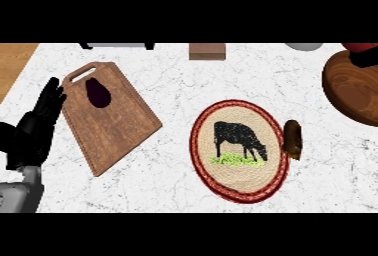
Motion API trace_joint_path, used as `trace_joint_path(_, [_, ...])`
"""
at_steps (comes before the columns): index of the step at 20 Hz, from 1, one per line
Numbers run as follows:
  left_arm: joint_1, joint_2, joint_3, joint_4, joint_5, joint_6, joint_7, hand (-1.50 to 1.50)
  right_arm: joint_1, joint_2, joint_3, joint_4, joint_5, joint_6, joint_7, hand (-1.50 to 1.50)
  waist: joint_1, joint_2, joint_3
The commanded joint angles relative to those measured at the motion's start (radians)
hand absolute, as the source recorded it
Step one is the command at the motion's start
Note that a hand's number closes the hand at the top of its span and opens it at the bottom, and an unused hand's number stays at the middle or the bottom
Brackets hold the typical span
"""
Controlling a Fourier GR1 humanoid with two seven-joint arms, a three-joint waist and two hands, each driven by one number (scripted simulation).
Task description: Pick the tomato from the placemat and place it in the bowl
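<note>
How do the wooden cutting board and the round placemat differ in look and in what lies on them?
The cutting board is plain brown wood, angular, with a handle slot; the placemat is a woven oval with a red rim and a black cow picture. The cutting board carries a dark purple item; the placemat has only a brown item at its right edge. Both lie flat on the counter.

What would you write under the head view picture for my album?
Left hand rests open beside a cutting board; cow placemat lies mid-counter.
</note>
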Motion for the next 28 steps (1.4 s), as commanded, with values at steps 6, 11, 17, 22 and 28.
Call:
trace_joint_path(6, [-0.033, -0.029, 0.026, 0.05, 0.009, -0.034, -0.03, 0.0, -0.076, -0.103, -0.169, 0.461, -0.082, -0.144, -0.395, 1.5, 0.019, 0.011, 0.001])
trace_joint_path(11, [-0.053, -0.032, 0.015, 0.013, -0.034, -0.006, 0.031, 0.0, -0.111, -0.15, -0.204, 0.656, -0.076, -0.191, -0.537, 1.5, 0.024, 0.012, 0.002])
trace_joint_path(17, [-0.029, -0.04, -0.001, 0.028, -0.035, -0.038, -0.03, 0.0, -0.129, -0.154, -0.193, 0.839, -0.037, -0.069, -0.347, -1.5, 0.052, 0.024, 0.003])
trace_joint_path(22, [-0.01, -0.025, 0.032, 0.007, -0.004, -0.063, -0.021, 0.0, -0.068, -0.189, -0.252, 0.883, -0.106, -0.017, -0.601, -1.5, 0.043, 0.018, 0.005])
trace_joint_path(28, [-0.045, -0.024, 0.049, 0.039, -0.008, -0.051, -0.013, 0.0, -0.108, -0.176, -0.493, 0.837, -0.353, -0.052, -0.733, -1.5, 0.014, 0.015, 0.007])
